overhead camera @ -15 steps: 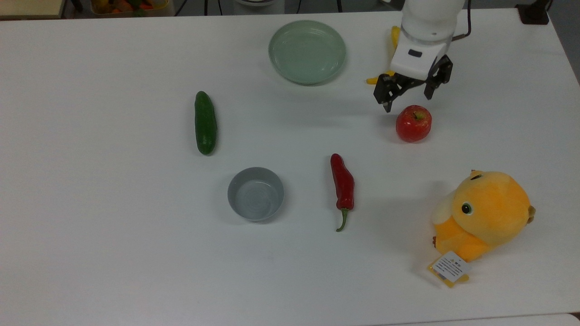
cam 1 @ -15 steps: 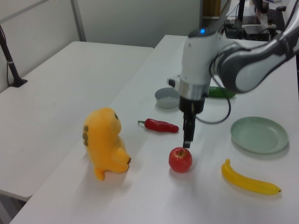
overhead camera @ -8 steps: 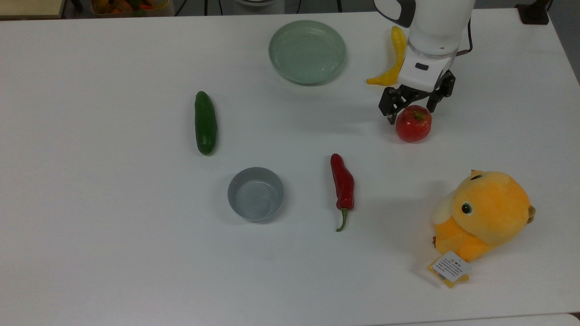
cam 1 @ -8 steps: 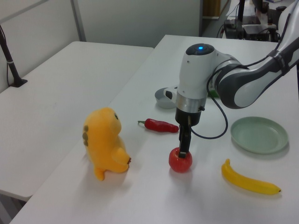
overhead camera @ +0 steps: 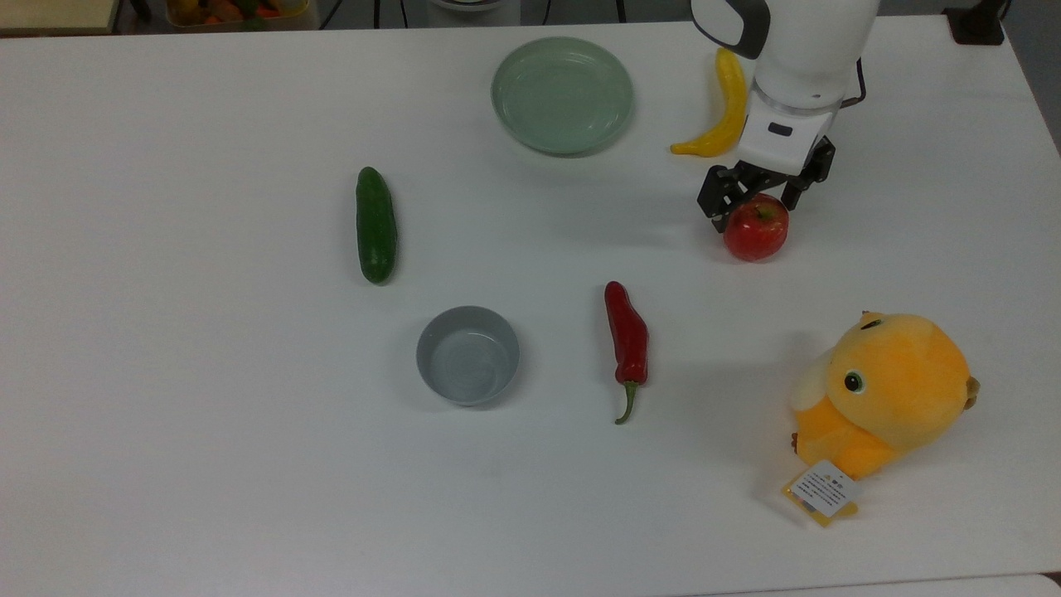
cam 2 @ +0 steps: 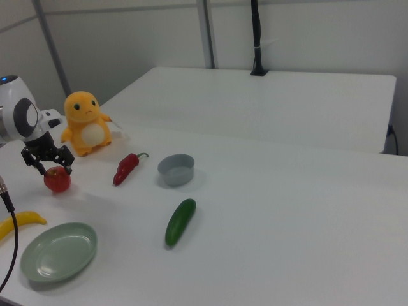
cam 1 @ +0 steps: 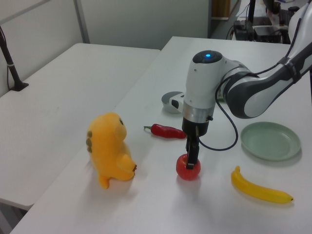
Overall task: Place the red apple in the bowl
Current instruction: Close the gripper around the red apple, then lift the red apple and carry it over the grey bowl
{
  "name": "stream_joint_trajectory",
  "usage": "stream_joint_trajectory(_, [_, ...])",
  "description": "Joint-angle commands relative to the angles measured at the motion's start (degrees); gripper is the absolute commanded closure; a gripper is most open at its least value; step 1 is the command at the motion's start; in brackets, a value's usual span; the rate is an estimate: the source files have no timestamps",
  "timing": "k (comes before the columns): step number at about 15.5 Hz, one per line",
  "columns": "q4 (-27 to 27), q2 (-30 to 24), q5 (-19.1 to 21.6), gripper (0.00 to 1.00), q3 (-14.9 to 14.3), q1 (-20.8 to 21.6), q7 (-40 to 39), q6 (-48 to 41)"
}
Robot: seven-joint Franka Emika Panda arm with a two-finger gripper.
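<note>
Orange plush toy [overhead camera: 884, 394] sits nearest in the top view. Beyond it come one grey bowl [overhead camera: 467, 355] and one red chili pepper [overhead camera: 627, 340], then one cucumber [overhead camera: 375, 224]. The one red apple [overhead camera: 756, 229] rests on the white table [overhead camera: 207, 464], well apart from the bowl, with the gripper [overhead camera: 756, 197] low over it, fingers spread apart on either side of its top. It looks firm, smooth and rather slippery, fairly light; a hold across its widest middle should keep it from squirting out. Farthest lie one banana [overhead camera: 724, 106] and one green plate [overhead camera: 562, 94].
</note>
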Motion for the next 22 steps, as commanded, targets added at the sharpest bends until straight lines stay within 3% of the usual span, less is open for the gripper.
stream_joint_trajectory(1, [1.02,1.15,-1.79,0.01,-0.01,0.46,1.41,0.62])
stream_joint_trajectory(3, [1.02,1.42,-3.98,0.3,0.69,0.46,1.59,0.62])
stream_joint_trajectory(5, [0.93,1.59,-4.87,0.36,1.31,0.38,1.67,0.71])
stream_joint_trajectory(8, [0.93,1.59,-4.78,0.65,1.4,0.38,1.67,0.79])
stream_joint_trajectory(15, [1.02,-2.26,-5.04,0.66,1.23,-0.59,3.51,0.09])
stream_joint_trajectory(22, [1.02,-7.8,-5.57,0.66,-0.87,-8.14,3.87,-0.44])
